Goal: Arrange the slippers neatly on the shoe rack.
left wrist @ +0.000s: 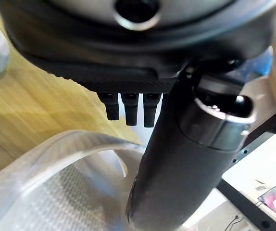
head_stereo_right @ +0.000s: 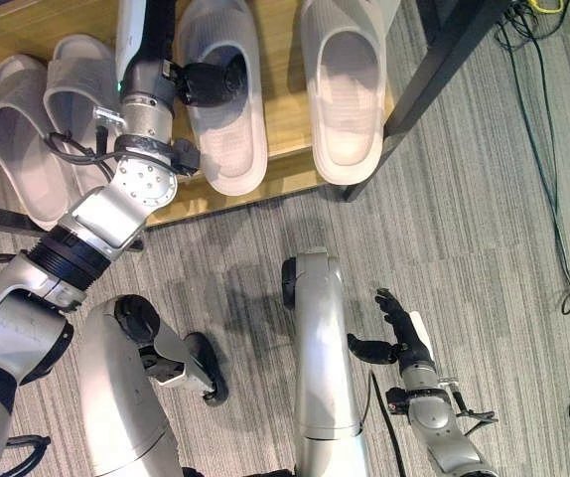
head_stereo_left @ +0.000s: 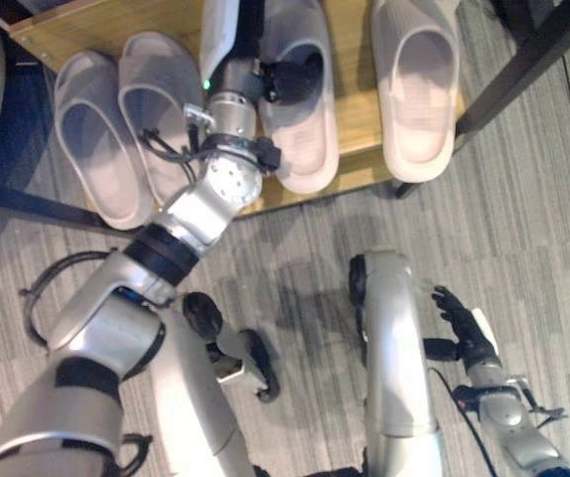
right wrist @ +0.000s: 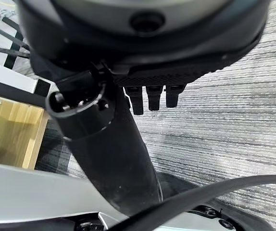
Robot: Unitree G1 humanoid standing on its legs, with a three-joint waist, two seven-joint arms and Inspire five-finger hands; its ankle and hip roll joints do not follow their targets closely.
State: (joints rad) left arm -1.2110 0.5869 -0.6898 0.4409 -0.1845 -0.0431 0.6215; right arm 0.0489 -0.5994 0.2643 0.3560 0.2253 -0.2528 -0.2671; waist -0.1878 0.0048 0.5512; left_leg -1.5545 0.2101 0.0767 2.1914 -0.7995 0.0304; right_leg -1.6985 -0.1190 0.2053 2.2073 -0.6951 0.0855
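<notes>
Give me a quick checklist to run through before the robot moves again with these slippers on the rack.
1. Left robot hand on the third slipper: thumb inside its strap opening. Ok.
2. Grip firm: fingers hang straight in the left wrist view. Not ok.
3. Right robot hand out of the way: low over the carpet, holding nothing. Ok.
4. All four slippers on the shoe rack: heels overhang the front edge. Not ok.
5. Spacing: two left slippers touch, rightmost slipper stands apart. Not ok.
6. Slipper soles flat on the shelf: cannot tell.

Pale grey slippers [head_stereo_left: 304,109] on a light wooden shelf [head_stereo_left: 355,60]
Carpet [head_stereo_left: 523,229] grey with fine stripes; rack frame [head_stereo_left: 523,65] black
</notes>
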